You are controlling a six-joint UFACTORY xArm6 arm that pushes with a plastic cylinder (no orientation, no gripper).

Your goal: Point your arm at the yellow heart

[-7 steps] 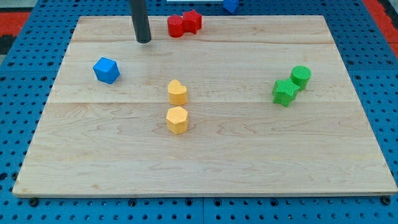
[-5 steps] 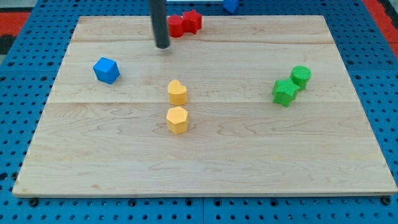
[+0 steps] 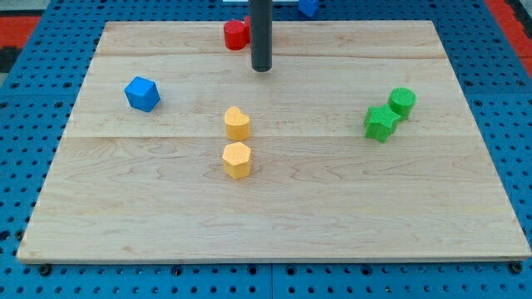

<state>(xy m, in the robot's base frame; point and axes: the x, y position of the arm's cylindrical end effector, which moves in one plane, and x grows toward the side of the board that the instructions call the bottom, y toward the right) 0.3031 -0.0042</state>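
The light wooden board [image 3: 274,208] is carrying all the blocks but one, and the arm is in the approach step: the task is not yet done. The dark rod is standing upright, and my tip [image 3: 262,69] is resting on bare wood, touching nothing. There is no claw to open or close, only this rod.

The yellow heart block [image 3: 237,123] is lying near my tip, toward the view's bottom and slightly left. The next move probably calls for sliding that way and stopping just beside it.

The heart is looking small, smooth and rounded on top, standing apart from the yellow hexagonal block [image 3: 237,159] below it.
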